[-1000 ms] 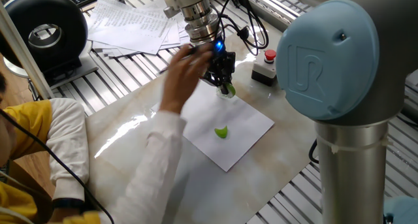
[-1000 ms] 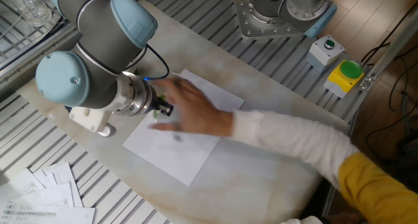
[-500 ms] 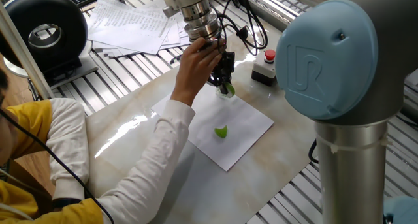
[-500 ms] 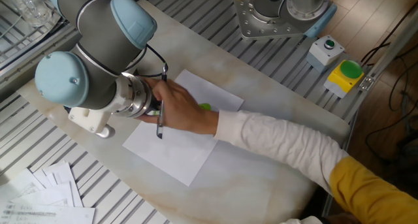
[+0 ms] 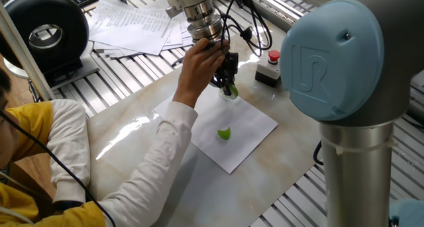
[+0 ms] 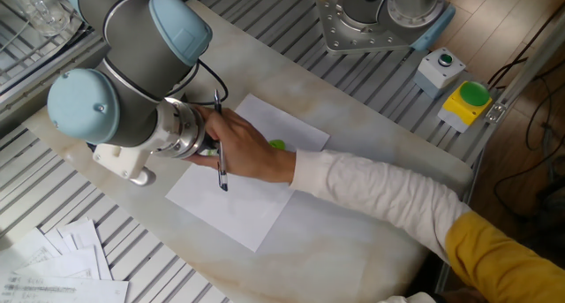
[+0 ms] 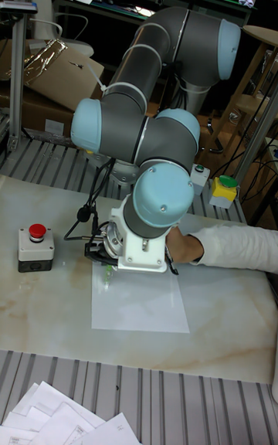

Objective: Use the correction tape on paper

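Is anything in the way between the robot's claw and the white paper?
Nothing lies between them: the end effector hangs just over the far edge of the paper, holding something green. A person's hand is wrapped around it from the side, and a small green thing lies further along the sheet.

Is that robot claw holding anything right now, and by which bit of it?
The claw seems to grip a small green-tipped thing by its upper end, over the paper. A person's hand covers part of it, so the exact hold is unclear.
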{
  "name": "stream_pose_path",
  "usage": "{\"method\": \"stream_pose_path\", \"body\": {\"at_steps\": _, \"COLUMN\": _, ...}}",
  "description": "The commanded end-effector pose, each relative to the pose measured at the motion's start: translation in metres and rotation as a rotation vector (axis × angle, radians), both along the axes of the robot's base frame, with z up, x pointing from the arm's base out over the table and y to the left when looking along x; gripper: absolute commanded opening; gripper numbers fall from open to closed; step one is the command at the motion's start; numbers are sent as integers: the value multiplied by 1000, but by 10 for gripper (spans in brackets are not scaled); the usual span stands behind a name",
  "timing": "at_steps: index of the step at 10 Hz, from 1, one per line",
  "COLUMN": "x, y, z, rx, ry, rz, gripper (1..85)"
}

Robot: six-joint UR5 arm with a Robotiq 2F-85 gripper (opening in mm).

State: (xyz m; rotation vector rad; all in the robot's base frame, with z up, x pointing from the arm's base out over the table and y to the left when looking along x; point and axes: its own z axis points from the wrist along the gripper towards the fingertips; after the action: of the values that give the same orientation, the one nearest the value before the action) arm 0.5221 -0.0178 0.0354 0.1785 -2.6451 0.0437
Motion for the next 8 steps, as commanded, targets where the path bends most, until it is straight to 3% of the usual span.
{"method": "stream_pose_path", "body": {"at_steps": 1, "x": -3, "y": 1, "z": 3, "rx": 14, "ry": 7, "rz": -7, "gripper": 10}}
{"method": "stream_pose_path", "body": {"at_steps": 8, "x": -10, "y": -1, "z": 2, "rx": 3, "ry": 17, "rz": -5, "gripper": 10}}
